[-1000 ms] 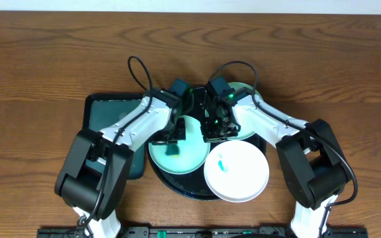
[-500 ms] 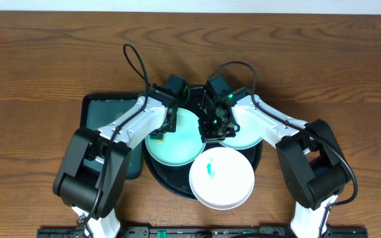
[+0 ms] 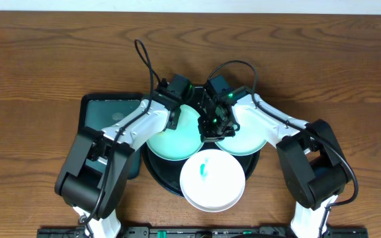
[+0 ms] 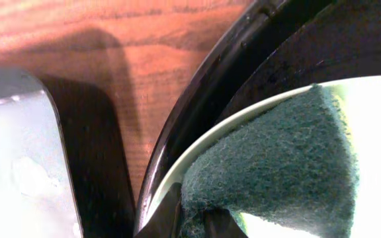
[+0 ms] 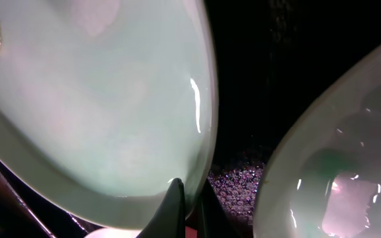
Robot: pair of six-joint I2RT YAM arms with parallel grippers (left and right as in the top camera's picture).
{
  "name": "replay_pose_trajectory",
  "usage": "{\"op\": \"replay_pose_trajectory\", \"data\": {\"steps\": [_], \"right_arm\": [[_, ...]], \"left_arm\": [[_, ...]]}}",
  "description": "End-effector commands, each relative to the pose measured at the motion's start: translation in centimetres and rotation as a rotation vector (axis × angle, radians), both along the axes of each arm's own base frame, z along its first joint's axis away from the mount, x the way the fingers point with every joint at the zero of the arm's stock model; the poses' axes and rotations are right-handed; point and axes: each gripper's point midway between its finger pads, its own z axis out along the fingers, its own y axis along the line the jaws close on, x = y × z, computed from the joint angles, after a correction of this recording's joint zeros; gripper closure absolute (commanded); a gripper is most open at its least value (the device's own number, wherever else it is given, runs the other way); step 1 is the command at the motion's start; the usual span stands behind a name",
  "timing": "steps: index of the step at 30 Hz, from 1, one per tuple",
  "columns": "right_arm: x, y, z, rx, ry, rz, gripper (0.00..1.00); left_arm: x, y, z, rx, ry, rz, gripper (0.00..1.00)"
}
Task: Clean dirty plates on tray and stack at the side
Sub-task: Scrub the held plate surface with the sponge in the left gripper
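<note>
White plate (image 3: 212, 180) has slid left along the tray's (image 3: 156, 173) near rim, from the right-front edge to front centre. Left gripper (image 3: 175, 114), pinching the sponge (image 4: 276, 165), has pulled back toward the tray's far-left rim. The sponge on the left mint plate (image 3: 170, 140) is now hidden under the gripper. Right mint plate (image 3: 247, 135) is now more exposed.

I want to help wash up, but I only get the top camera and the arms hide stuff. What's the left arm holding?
Observer: A green sponge, pinched in the left jaws and resting on the edge of a mint plate.
Operator: What about the other arm?
Observer: The right jaws are shut on the rim of a shiny plate.
Operator: Is the tray wet?
Observer: Yes, tiny droplets sparkle on the black tray between two plates.
</note>
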Motion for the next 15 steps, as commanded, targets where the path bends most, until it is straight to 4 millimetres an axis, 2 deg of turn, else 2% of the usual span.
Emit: {"op": "replay_pose_trajectory", "data": {"steps": [1, 7, 15], "right_arm": [[-0.9, -2.7, -1.8, -0.125, 0.012, 0.034, 0.99], [-1.3, -2.9, -2.2, -0.135, 0.029, 0.039, 0.99], [-2.0, -3.0, -3.4, -0.142, 0.078, 0.041, 0.99]], "left_arm": [[1.7, 1.3, 1.0, 0.106, -0.088, 0.007, 0.93], [2.6, -0.1, 2.6, 0.083, -0.132, -0.009, 0.93], [4.1, -0.7, 5.6, 0.071, -0.203, -0.032, 0.93]]}}
